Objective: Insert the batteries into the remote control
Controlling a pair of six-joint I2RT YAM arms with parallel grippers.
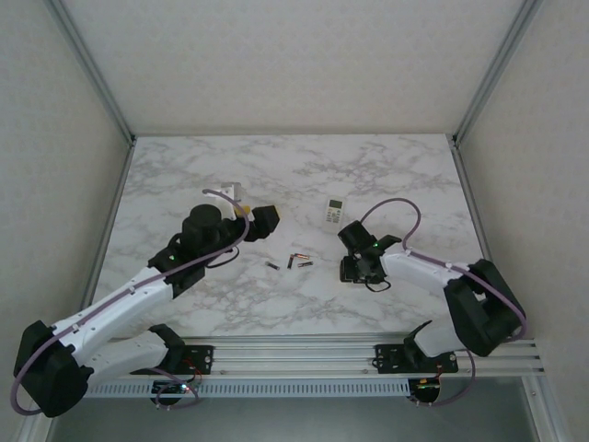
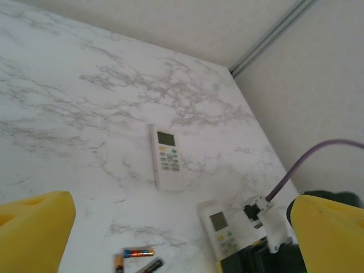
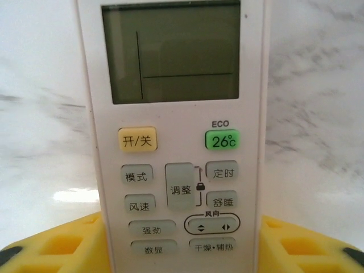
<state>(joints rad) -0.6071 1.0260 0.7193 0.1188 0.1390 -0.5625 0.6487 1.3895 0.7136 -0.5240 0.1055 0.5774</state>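
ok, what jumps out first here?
A white remote with Chinese buttons sits between the yellow fingers of the right gripper. A second remote lies flat on the marble table, and four batteries lie loose near the open left gripper.

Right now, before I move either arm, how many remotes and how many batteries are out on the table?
Remotes: 2, the free remote and the gripped remote in the right gripper.
Batteries: 4.
Total: 6.
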